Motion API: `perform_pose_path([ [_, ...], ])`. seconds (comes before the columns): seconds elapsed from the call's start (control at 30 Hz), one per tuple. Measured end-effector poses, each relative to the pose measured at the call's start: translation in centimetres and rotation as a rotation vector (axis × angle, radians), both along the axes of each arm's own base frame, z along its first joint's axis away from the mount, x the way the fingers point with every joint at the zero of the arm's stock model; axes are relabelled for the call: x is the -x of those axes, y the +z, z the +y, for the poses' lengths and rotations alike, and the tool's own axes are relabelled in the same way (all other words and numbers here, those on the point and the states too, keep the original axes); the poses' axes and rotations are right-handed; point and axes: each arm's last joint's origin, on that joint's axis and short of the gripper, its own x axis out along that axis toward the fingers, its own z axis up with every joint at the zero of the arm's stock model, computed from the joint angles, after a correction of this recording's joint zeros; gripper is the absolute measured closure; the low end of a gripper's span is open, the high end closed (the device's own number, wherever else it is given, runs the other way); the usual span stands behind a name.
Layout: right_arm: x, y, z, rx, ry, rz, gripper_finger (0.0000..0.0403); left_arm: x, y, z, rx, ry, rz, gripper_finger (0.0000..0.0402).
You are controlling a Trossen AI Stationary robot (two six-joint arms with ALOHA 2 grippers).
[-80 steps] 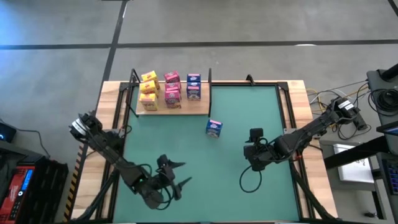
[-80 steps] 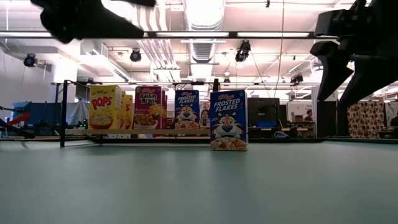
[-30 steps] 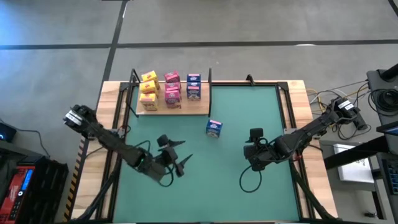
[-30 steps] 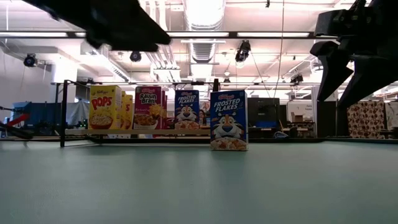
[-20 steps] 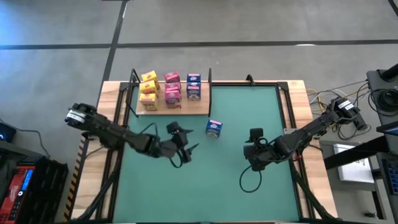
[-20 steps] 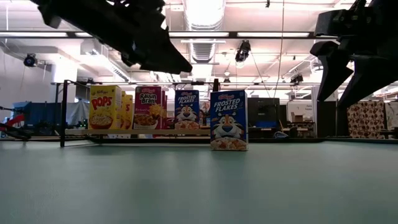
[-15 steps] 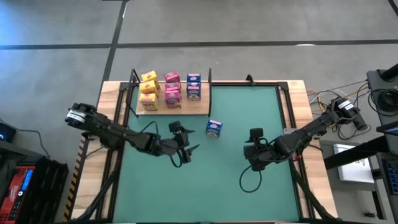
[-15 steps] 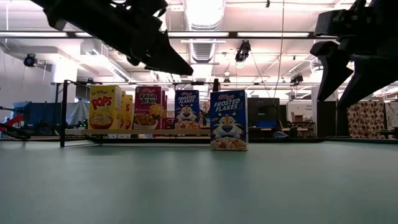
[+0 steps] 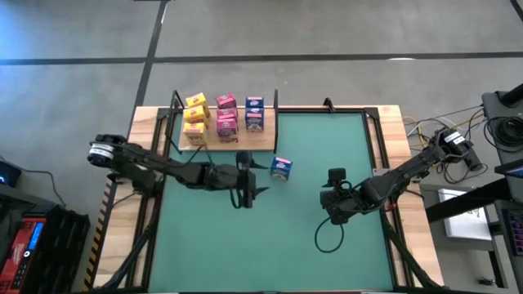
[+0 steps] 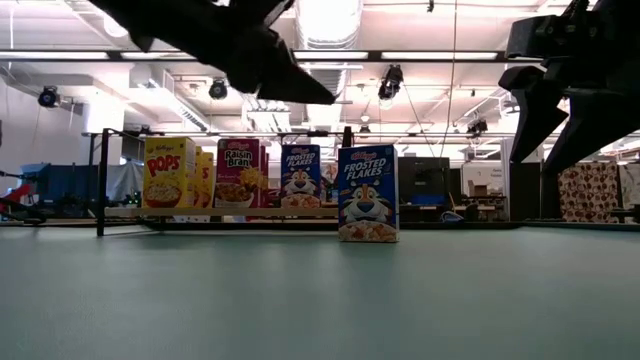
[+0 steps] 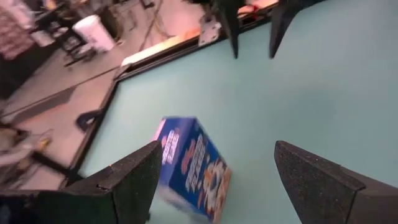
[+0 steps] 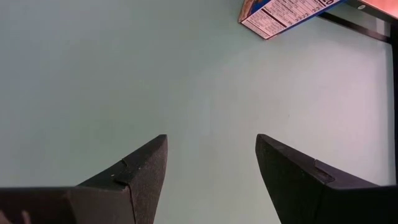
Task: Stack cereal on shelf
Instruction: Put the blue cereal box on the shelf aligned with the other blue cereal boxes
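Reaching in from the counter's [image 9: 327, 237] left edge, my left arm is stretched out nearly flat, elbow low, with the left tool [image 9: 255, 175] pointing toward the lone blue box [image 9: 281, 168]. Its fingers [image 11: 127, 180] are spread wide and hold nothing; through the wrist camera the box sits just ahead of them, between the two tips but not touched. That box stands upright on the green mat, just in front of the shelf [image 9: 245, 144] and off its right corner. Beyond the tool, on the shelf board, the other cereal boxes stand in short rows: yellow [image 9: 194, 116], pink [image 9: 226, 117] and blue [image 9: 255, 113]. From table height the left tool [image 10: 270, 50] hangs above the mat, higher than the box tops.

My right arm waits folded on the far side of the box, its right tool [image 9: 333, 208] angled down at bare mat, fingers [image 12: 134, 171] parted and empty, well apart from the box.
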Motion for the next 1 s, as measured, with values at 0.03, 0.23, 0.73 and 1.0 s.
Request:
perform_pose_path([
  [0.03,0.0,0.0,0.0,0.0,0.0,0.0,0.017,-0.3,0.1,0.4,0.012,-0.018,-0.001,0.0109],
  [0.23,0.0,0.0,0.0,0.0,0.0,0.0,0.017,-2.2,0.1,2.9,0.002,-0.026,0.015,0.0109],
  [0.73,0.0,0.0,0.0,0.0,0.0,0.0,0.017,-5.1,-1.3,7.3,0.042,-0.045,0.086,0.0109],
  [1.0,0.0,0.0,0.0,0.0,0.0,0.0,0.017,-7.0,-1.7,9.0,0.117,-0.05,0.172,0.0091],
])
